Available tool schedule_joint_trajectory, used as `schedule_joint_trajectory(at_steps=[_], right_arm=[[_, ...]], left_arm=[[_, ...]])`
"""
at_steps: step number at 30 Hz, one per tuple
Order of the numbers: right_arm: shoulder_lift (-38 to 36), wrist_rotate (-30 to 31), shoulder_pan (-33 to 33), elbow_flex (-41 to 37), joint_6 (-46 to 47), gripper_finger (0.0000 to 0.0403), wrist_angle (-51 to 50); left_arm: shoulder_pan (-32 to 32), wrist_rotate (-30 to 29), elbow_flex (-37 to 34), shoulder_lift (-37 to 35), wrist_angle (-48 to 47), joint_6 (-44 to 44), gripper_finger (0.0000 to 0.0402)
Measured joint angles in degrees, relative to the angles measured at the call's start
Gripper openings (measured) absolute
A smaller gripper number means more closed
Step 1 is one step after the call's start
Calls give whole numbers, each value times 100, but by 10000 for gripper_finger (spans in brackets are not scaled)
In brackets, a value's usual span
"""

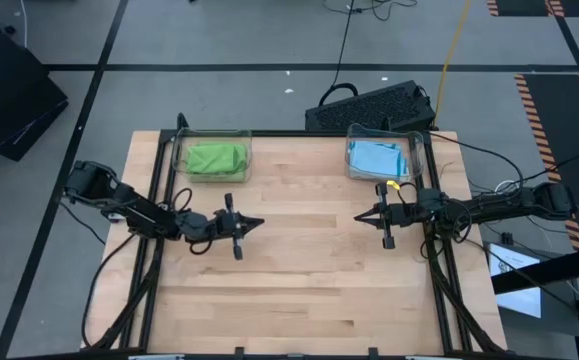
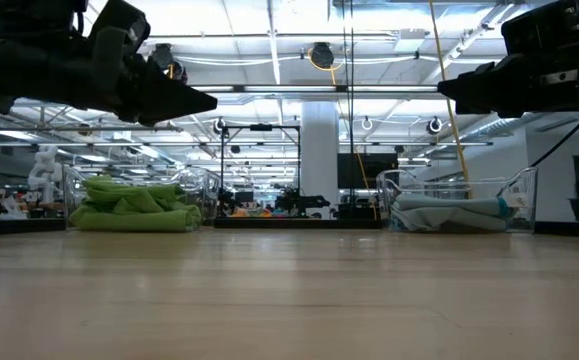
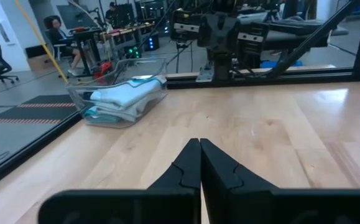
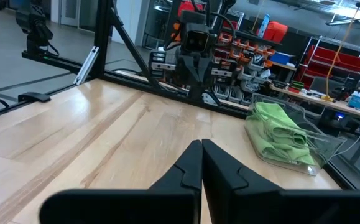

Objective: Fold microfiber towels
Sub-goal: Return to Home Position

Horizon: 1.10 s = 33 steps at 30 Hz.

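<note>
Lime green microfiber towels [image 1: 215, 158] lie piled in a clear bin at the table's far left; they also show in the low view [image 2: 131, 205] and the right wrist view [image 4: 281, 134]. Light blue towels [image 1: 376, 157] lie in a clear bin at the far right, seen too in the left wrist view [image 3: 125, 98]. My left gripper [image 1: 259, 224] hangs shut above the bare table left of centre, pointing level toward the right. My right gripper [image 1: 359, 217] hangs shut right of centre, pointing toward the left. Neither touches anything.
The wooden table top [image 1: 299, 280] lies between and in front of the grippers. Two clear bins [image 1: 181, 160] [image 1: 416, 155] stand along the far edge. A black keyboard-like case [image 1: 369, 105] sits behind the table. People sit in the room beyond [image 3: 58, 31].
</note>
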Motion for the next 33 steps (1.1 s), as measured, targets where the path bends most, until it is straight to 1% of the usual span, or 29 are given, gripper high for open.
schedule_joint_trajectory(at_steps=[5, 8, 21, 24, 27, 29, 33], right_arm=[[0, 3, 0, 0, 0, 0, 0], [0, 5, 0, 0, 0, 0, 5], [0, 10, 0, -2, -20, 0, 3], [0, 9, 0, -2, -20, 0, -20], [0, 11, -2, -2, -17, 0, -70], [0, 11, -2, -2, -20, 0, -107], [0, 31, -2, -2, -41, 0, -58]], left_arm=[[1, 6, -103, 0, 61, -1, 2], [-6, 153, -133, -1, 118, 17, 2], [-135, 150, -209, -3, 49, 116, 1], [-142, 148, -625, -114, 487, 139, 2], [-146, 148, -1202, -203, 1285, -1, 2], [-191, 158, -1463, -246, 1881, 3, 1], [-289, 127, -1487, -436, 1713, 310, 1]])
